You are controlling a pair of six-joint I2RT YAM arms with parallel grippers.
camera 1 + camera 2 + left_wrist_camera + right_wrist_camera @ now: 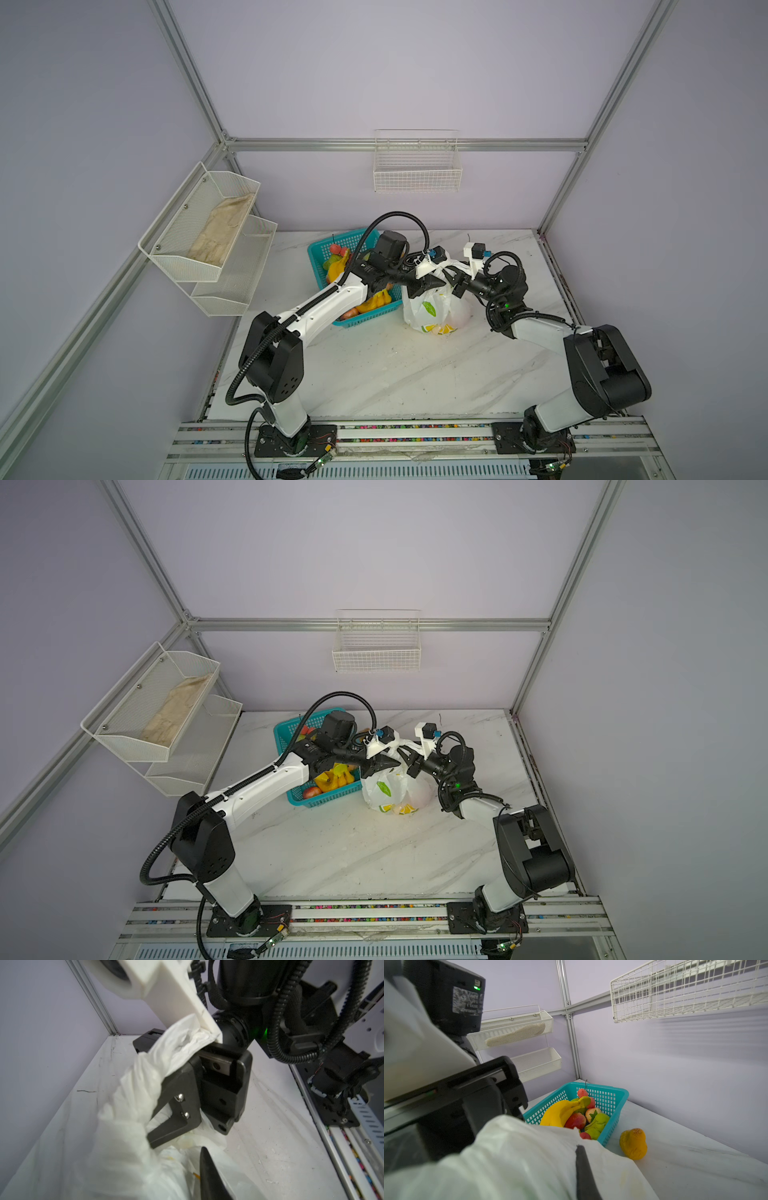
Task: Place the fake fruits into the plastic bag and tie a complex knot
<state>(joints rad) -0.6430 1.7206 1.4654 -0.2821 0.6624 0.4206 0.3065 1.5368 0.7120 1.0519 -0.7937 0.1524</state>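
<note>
Two grippers of mine meet nose to nose over the plastic bag (432, 309), which stands on the marble table (395, 374) just beside the teal basket (320, 249). My right gripper (449, 275) is closed, and I judge it clamps the twisted white handle strip (145, 1076) running past its black fingers. My left gripper (434, 284) noses into the bag's top. I cannot tell whether its fingers are parted or pinching film.

Pale yellow shapes show through the bag wall. Most fake fruits, bananas (376, 300) among them, lie in the basket, and one orange-yellow fruit (633, 1144) sits on the table just beside it.

I expect the film to be light, limp, slick and easily torn, so the bunched strip is the place to hold, not the thin wall.

The bag's print shows a green leaf above citrus slices, with no readable words. A label (467, 1000) on my left arm is too blurred to read.
</note>
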